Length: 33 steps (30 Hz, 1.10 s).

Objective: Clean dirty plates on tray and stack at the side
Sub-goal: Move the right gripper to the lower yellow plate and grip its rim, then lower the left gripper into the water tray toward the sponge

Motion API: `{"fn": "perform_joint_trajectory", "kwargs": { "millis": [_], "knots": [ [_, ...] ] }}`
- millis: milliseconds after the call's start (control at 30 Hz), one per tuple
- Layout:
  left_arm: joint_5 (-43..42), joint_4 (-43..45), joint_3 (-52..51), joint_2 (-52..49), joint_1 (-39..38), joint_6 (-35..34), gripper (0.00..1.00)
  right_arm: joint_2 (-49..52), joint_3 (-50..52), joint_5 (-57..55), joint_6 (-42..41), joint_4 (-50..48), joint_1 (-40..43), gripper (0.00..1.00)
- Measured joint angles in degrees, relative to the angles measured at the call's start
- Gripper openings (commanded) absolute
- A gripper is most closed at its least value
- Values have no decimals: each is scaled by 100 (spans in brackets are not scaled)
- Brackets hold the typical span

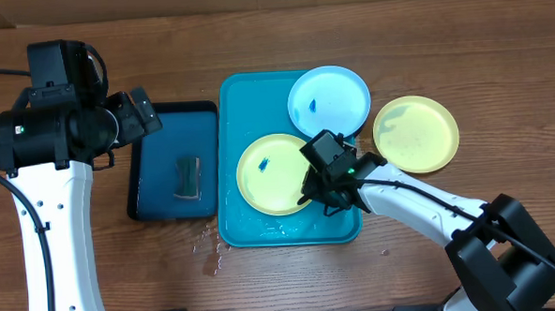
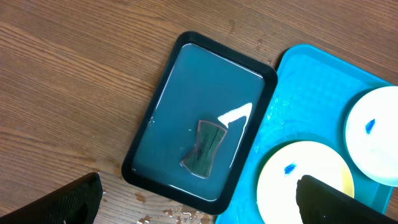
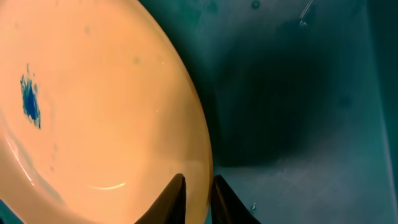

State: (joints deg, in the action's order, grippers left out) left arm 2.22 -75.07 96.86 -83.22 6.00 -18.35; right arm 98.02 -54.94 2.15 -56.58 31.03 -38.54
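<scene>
At the wash station, the right gripper (image 3: 198,200) straddles the near rim of a yellow-green plate (image 1: 269,175) lying flat in the turquoise tray (image 1: 238,101). Its fingers (image 3: 175,196) are drawn narrow, one on either side of the lip; whether they truly pinch it cannot be told. The left gripper (image 2: 205,208) hangs spread wide and empty above the dark blue tray (image 2: 186,87), where a sponge (image 2: 204,148) sits in what looks like water. A blue smear (image 1: 265,163) marks the plate. A light blue plate (image 1: 331,97), smeared too, overlaps the turquoise tray's far right corner, and a second yellow-green plate (image 1: 415,133) rests on the table (image 1: 441,36) just beside it. The plate looks like light, stiff plastic, and the wet tray floor suggests it is slick. The thin raised rim seems the only purchase, and a shallow edge pinch may let the plate tip or slide.
</scene>
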Motion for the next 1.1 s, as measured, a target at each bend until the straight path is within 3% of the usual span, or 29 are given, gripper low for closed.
{"fn": "perform_joint_trajectory", "kwargs": {
  "millis": [100, 367, 500, 600, 667, 900, 1100],
  "knots": [
    [0, 2, 0, 0, 0, 0, 100, 0, 0, -4, -160, 4, -13, 4],
    [0, 2, 0, 0, 0, 0, 100, 0, 0, -219, -142, -267, -13, 5],
    [0, 0, 0, 0, 0, 0, 100, 0, 0, -308, -9, -365, -13, 29],
    [0, 0, 0, 0, 0, 0, 100, 0, 0, -352, 83, -365, -11, 32],
    [0, 0, 0, 0, 0, 0, 100, 0, 0, -302, 105, -354, -13, 31],
    [2, 2, 0, 0, 0, 0, 100, 0, 0, -118, 111, -321, -13, 13],
    [2, 7, 0, 0, 0, 0, 100, 11, 0, -101, 90, -304, -13, 12]
  ]
}}
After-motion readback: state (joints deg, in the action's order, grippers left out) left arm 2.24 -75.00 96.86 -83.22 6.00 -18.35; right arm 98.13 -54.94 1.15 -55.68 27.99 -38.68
